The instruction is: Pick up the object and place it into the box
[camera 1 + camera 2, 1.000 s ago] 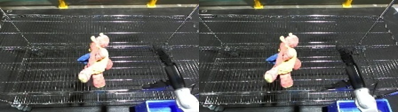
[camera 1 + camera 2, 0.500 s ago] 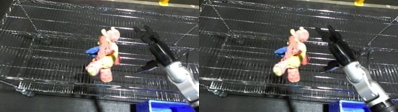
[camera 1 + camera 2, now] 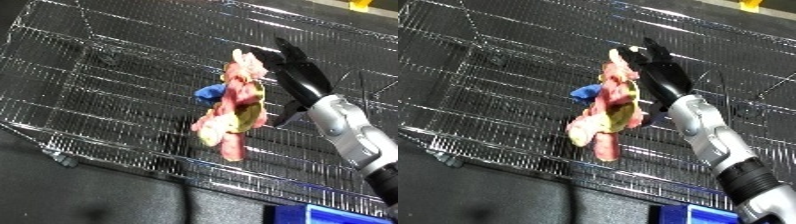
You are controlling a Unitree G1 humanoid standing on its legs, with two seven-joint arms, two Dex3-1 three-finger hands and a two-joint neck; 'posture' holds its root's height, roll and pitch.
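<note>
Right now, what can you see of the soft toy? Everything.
The soft toy looks like plush: mostly pink, with a yellow middle and a blue piece at its left side. It lies stretched out lengthwise on the wire shelf, its pink top end pointing away. The right hand, fingers straight, is beside its top end; whether they touch is unclear.

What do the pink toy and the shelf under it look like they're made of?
The toy looks like soft plush fabric: matte pink, yellow and blue patches with limp, floppy limbs, though the texture is blurred. The shelf looks like shiny metal wire: thin bright bars in a grid, open between them. The right hand reaches beside the toy.
</note>
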